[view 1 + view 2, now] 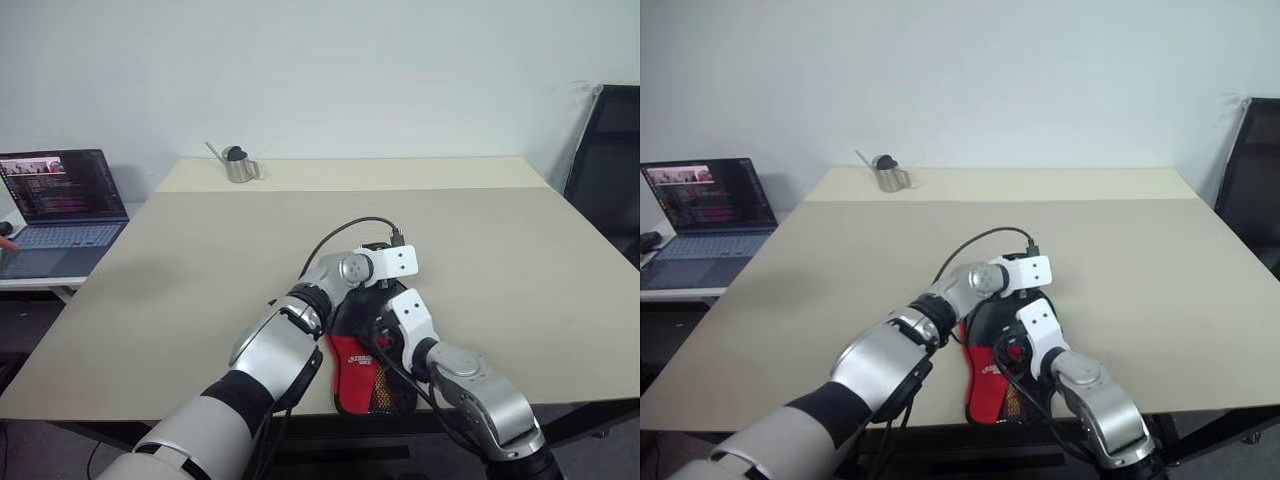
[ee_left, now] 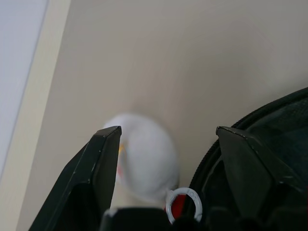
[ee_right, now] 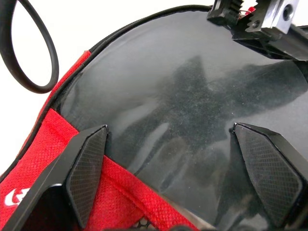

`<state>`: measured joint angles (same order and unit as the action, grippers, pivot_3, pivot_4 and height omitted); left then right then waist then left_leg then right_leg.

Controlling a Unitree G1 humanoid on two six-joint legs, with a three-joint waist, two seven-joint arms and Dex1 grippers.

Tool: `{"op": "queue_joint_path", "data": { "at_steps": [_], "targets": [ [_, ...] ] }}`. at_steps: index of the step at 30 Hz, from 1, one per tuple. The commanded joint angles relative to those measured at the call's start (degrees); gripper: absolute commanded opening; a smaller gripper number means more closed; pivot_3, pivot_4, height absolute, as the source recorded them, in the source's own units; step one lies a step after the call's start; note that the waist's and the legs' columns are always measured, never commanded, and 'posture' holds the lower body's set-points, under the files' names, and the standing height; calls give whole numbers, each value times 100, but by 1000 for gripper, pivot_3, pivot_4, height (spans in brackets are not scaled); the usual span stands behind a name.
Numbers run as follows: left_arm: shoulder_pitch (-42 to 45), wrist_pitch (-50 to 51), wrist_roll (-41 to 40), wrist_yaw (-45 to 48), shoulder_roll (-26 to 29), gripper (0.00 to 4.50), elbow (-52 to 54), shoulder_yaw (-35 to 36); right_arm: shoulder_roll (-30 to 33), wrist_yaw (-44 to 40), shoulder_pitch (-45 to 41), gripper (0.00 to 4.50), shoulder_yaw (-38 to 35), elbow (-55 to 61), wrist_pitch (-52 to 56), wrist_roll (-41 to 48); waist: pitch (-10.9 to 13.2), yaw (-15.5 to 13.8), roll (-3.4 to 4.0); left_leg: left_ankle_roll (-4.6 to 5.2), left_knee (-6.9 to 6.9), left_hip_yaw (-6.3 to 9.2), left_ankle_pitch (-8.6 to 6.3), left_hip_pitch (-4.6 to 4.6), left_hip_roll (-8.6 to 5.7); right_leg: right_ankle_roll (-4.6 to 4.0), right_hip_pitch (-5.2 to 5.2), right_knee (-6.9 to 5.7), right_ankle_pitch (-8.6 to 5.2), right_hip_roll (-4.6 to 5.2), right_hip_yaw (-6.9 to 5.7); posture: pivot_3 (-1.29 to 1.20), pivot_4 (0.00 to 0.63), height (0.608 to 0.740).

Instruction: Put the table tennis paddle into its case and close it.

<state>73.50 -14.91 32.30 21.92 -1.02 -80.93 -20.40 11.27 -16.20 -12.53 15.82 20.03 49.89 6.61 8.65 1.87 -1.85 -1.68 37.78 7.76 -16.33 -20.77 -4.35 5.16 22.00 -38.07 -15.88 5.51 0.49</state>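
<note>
The case [image 1: 998,375] lies at the near worktop [image 1: 1120,270] edge, seemingly zipped; no paddle is seen outside. Left pincer [image 2: 166,163] is spread around the ball charm [image 2: 144,163]; right pincer [image 3: 171,173] is spread over the case, gripping nothing.

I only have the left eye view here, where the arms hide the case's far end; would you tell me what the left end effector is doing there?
Observer: The left end effector is open, its fingers straddling the white ball charm without pinching it.
Operator: Thank you. And the right one?
Observer: The right end effector is open too, its fingers spread over the case.
Operator: Any sign of the charm's attachment?
Observer: A small white ring sits between charm and case edge.
</note>
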Motion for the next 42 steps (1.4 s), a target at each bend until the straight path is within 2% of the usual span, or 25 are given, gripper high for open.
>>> {"op": "queue_joint_path", "data": {
  "at_steps": [1, 8, 15, 19, 20, 22, 23, 28, 30, 33, 38, 42],
  "targets": [
    [317, -294, -133, -119, 197, 3472, 213, 153, 27, -46, 166, 4500, 161, -762, 439, -15, 0, 1, 0, 0, 0, 0, 0, 0, 0, 1, 0, 0, 1, -1, 0, 0, 150, 740],
    [455, -911, -894, 506, 709, 3472, 384, 849, 49, -160, -39, 4500, 108, -947, 359, 2, 0, 2, 1, 0, 0, 0, 0, 0, 2, 4, 2, 1, 3, -3, 3, 0, 150, 740],
    [5, -1334, -1760, 1666, 1670, 3472, 752, 1521, 174, -440, -163, 4500, -138, -629, 459, 208, 3, 12, 5, -1, 0, -2, 0, -3, 2, 1, 11, 1, 5, -5, 9, 0, 150, 740],
    [-530, -1000, -2524, 2464, 2148, 3472, 1236, 2041, 338, -766, -208, 4500, -277, -172, 584, 522, 5, -2, 9, 0, -1, 1, 0, -7, 2, -6, 19, 2, 9, -7, 9, 0, 150, 740],
    [-656, -890, -2686, 2648, 2210, 3472, 1391, 2127, 381, -838, -215, 4500, -318, -78, 615, 597, 7, -3, 7, 0, -1, 0, 0, -8, 2, -29, 19, 4, 22, -6, 10, 0, 150, 740],
    [-1070, -569, -3046, 3108, 2340, 3472, 1963, 2256, 481, -1011, -234, 4500, -442, 201, 753, 824, 10, -15, 8, -1, -1, 4, -2, -23, 2, -32, 26, 11, 24, -5, 10, 0, 150, 740],
    [-1236, -413, -3156, 3239, 2366, 3472, 2228, 2274, 539, -1080, -250, 4500, -493, 273, 792, 911, 13, -19, 8, -2, -1, 7, -3, -28, 3, -33, 27, 13, 24, -3, 11, 0, 150, 740],
    [-2795, 1106, -4044, 3944, 2452, 3472, 5038, 2192, 948, -1615, -386, 4500, -1011, 1128, 1320, 1764, 26, -2, 28, -7, 3, 9, -8, -72, 15, -36, 59, 28, 25, 5, 20, 0, 150, 740],
    [-3366, 1778, -4356, 4089, 2413, 3472, 6190, 1996, 1304, -1904, -532, 4500, -1386, 1329, 1496, 2119, 35, -3, 37, -11, 16, 3, -5, -124, 13, -37, 118, 10, 26, 11, 31, 0, 150, 740],
    [-3924, 2494, -4606, 4146, 2447, 3472, 7262, 1761, 1760, -2230, -839, 4500, -2052, 1469, 1813, 2736, 46, -21, 49, -11, 17, 2, -4, -133, 8, -38, 124, 12, 26, 20, 30, 0, 150, 740],
    [-4137, 2870, -4476, 3897, 2451, 3472, 7563, 1480, 2392, -2369, -1202, 4500, -2521, 1065, 1755, 2945, 47, -36, 52, 7, 13, 0, -13, -122, 7, -41, 116, 8, 28, 12, 26, 0, 150, 740],
    [-4173, 2760, -4338, 3800, 2380, 4352, 7461, 1233, 2657, -2279, -1363, 4500, -2584, 624, 1464, 2816, 49, -26, 53, 7, 15, -10, -13, -118, 5, -43, 113, 8, 29, 10, 32, 0, 150, 740]
  ]
}}
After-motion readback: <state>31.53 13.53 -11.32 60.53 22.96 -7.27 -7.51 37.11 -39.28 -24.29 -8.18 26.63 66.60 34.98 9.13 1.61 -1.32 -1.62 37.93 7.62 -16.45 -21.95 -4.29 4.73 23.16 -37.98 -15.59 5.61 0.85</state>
